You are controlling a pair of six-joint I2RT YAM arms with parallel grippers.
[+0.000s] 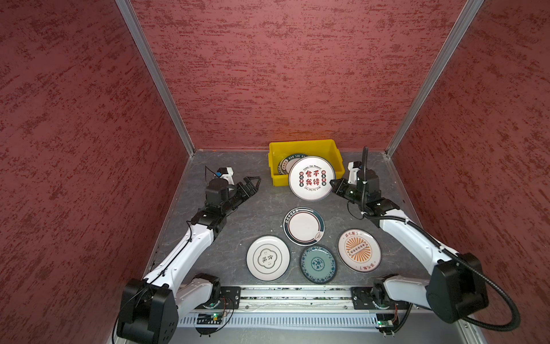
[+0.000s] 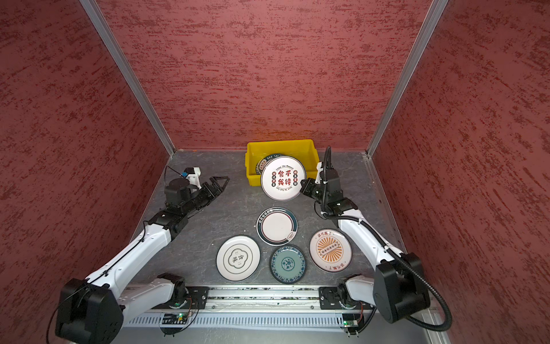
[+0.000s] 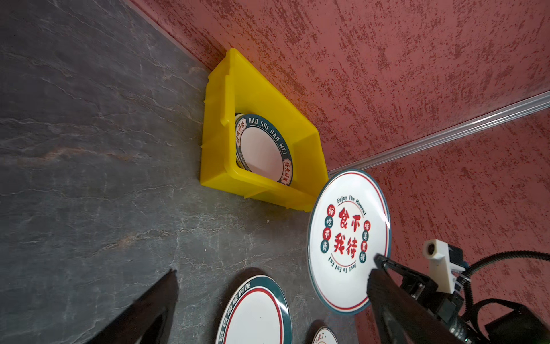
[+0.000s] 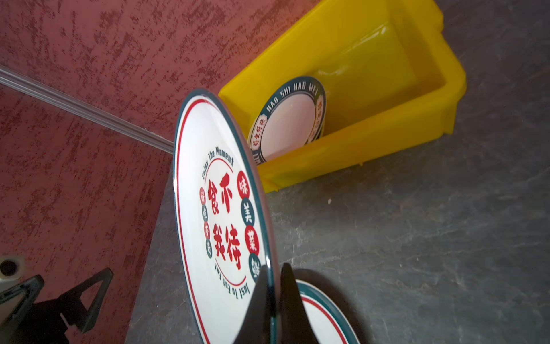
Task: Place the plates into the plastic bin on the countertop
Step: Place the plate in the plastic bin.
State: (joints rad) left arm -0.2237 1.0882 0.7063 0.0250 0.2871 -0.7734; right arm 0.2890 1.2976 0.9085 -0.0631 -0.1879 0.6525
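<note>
The right gripper [image 1: 332, 184] is closed tight on the near right rim of a red-lettered plate [image 1: 311, 178]. A thin lip is likely the only part of so shallow a dish that two narrow jaws can catch. The plate hangs clear of the countertop [image 1: 244, 214], tilted rather than level, with its far edge over the near wall of the yellow bin [image 1: 297, 143]. That slant looks meant to let it clear the flared rim and slide down inside instead of landing flat across the top. The bin sits against the back edge of the countertop, a little right of centre. A dark-banded plate [image 3: 262, 149] lies in its left half, with at least one more rim showing beneath it, so the right half is free for this one. The left gripper [image 1: 256, 186] has its jaws spread wide and holds nothing. It hovers left of the bin, well apart from every dish, probably parked there to leave the carrying arm room. Four plates wait toward the front edge: a white plate with a dark rim [image 1: 303, 225] nearest the middle, then a cream plate [image 1: 268, 258], a smaller teal plate [image 1: 318, 264] and an orange sunburst plate [image 1: 359, 250] in a loose row. They are spaced so each rim can be reached.
</note>
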